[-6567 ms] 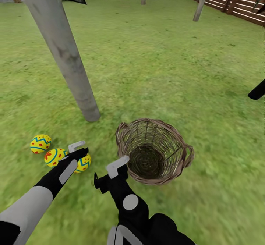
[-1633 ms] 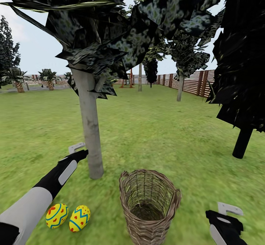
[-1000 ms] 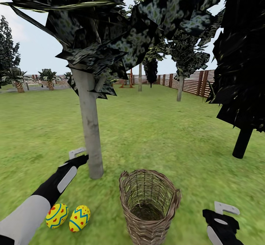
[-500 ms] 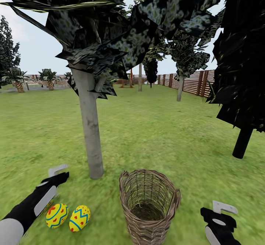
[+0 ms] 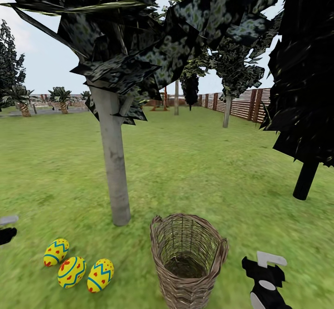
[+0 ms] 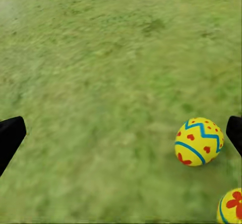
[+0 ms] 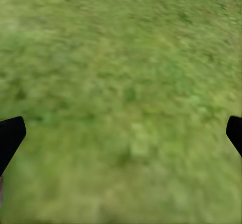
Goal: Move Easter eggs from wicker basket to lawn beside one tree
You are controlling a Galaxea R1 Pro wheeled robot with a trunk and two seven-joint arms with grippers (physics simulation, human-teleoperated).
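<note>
Three Easter eggs [image 5: 74, 266] sit on the lawn [image 5: 199, 170] in a short diagonal row, near the base of the pale grey-trunked tree [image 5: 113, 160], on its left and a bit toward the robot. The two nearer eggs almost touch; the third is just beside them. Wicker basket [image 5: 188, 258] stands upright on the grass, right of the eggs and near the trunk; nothing visible in the part of its interior I can see. Left gripper [image 6: 121, 138]: wrist view shows both black fingertips far apart at the frame edges, so spread wide, nothing between them but grass; one egg lies close to one fingertip without touching, a second egg is cut off at the frame edge. In the head view, just a sliver of it at the left edge. Right gripper [image 7: 121, 135]: fingertips likewise spread, holding nothing, over bare grass. In the head view it's low on the right, beside the basket. Black-trunked dark tree [image 5: 306, 179] on the right, slat fence [image 5: 246, 102] behind.
</note>
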